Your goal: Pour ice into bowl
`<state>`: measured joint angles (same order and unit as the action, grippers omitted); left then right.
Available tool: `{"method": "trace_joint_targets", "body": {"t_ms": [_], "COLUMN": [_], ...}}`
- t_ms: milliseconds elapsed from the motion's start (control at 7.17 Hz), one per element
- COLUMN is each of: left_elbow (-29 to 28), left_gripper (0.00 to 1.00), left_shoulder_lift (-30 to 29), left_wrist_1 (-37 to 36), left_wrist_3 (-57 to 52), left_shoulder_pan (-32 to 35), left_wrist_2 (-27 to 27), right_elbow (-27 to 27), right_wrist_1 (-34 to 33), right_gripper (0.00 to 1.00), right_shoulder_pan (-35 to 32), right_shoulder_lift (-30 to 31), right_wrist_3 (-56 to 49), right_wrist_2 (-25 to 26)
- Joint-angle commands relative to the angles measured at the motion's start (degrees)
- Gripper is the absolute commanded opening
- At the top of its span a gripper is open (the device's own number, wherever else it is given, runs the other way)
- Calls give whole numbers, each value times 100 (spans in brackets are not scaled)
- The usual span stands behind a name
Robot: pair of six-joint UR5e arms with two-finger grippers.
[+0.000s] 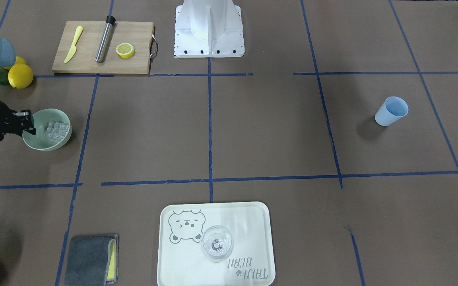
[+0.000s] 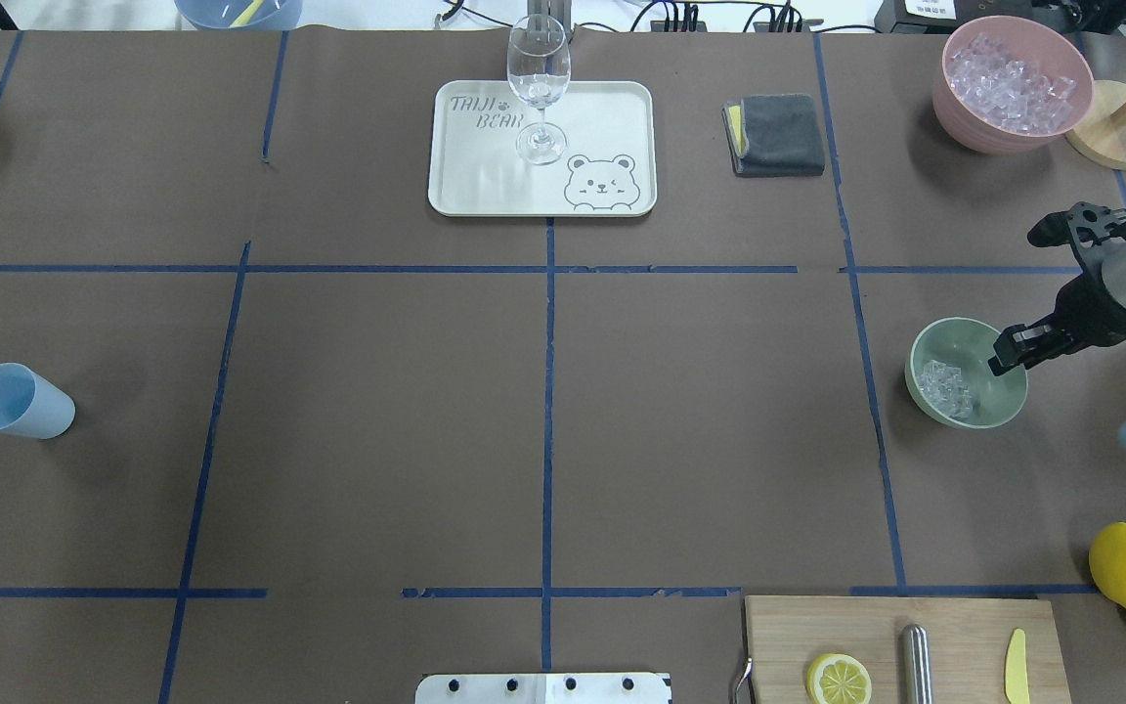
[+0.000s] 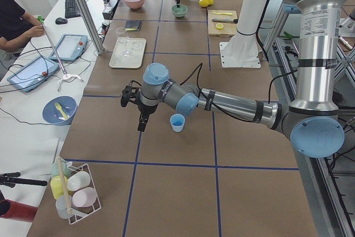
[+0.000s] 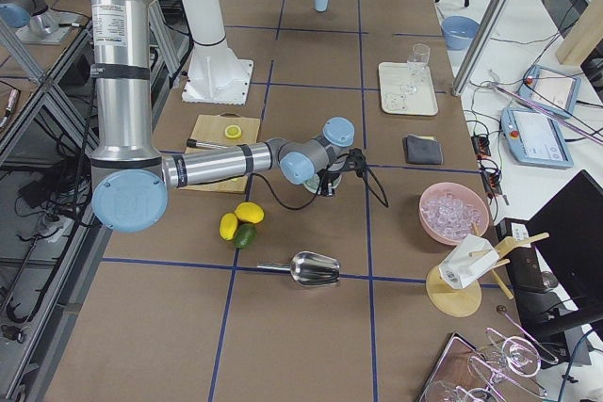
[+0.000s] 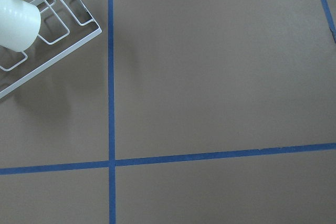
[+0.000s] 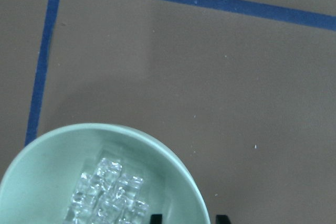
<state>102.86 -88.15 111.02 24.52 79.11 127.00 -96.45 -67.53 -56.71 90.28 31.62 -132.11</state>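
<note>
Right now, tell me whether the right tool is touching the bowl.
Cannot tell. The right wrist view shows the right tool straddling the rim of the bowl, but neither contact nor a gap is plain; other views are too coarse.

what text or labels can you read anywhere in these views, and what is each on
"TAIJI BEAR": printed on the cream rectangular plastic tray, next to a bear drawing; it appears upside down in the front-facing view.
Printed labels on the left arm's silver metal column: too small to read.
Screens of the flat tablets on the side bench: too blurred to read.
No other legible text.
</note>
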Motion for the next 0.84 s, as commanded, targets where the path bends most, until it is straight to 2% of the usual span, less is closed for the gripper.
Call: {"method": "trace_joint_targets", "body": {"t_ms": [0, 279, 558, 698], "left_elbow": [6, 23, 391, 393], "left_gripper": [100, 100, 100, 100], "left_shoulder_lift": [0, -17, 192, 437], "left_wrist_1": [-2, 7, -20, -54], "left_wrist_3": [0, 70, -95, -627], "left_shoulder_pan": [-1, -27, -1, 25], "left_wrist_2": [0, 70, 411, 422], "right_elbow": [-23, 38, -14, -32], "right_wrist_1": [11, -102, -1116, -1549], "right_gripper": [100, 100, 100, 100], "right_shoulder_pan": [-24, -672, -1602, -2059], "right_shoulder_lift": [-2, 42, 7, -63], "right_wrist_3": [-59, -347, -1705, -2190], "right_wrist_2": [-86, -253, -263, -306]}}
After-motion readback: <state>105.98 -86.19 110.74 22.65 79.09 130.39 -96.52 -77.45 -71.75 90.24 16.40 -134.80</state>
